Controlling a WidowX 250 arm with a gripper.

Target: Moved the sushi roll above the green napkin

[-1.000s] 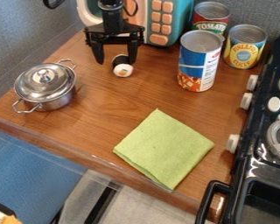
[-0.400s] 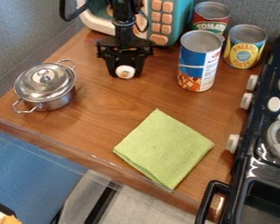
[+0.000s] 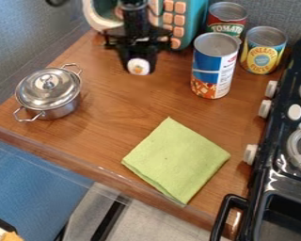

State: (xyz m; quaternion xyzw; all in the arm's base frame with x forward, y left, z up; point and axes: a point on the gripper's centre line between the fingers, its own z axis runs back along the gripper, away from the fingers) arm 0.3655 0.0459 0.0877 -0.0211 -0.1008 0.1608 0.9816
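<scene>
Sushi roll [image 3: 138, 67] held in gripper [image 3: 140, 69], fingers closed against it; green napkin [image 3: 176, 160] (near counter's [image 3: 103, 141] front edge) not yet reached.

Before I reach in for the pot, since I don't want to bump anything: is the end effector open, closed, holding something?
End effector: closed on the sushi roll, whose white end shows between the fingers.

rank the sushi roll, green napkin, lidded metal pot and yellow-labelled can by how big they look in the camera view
Largest to smallest:
green napkin
lidded metal pot
yellow-labelled can
sushi roll
</scene>
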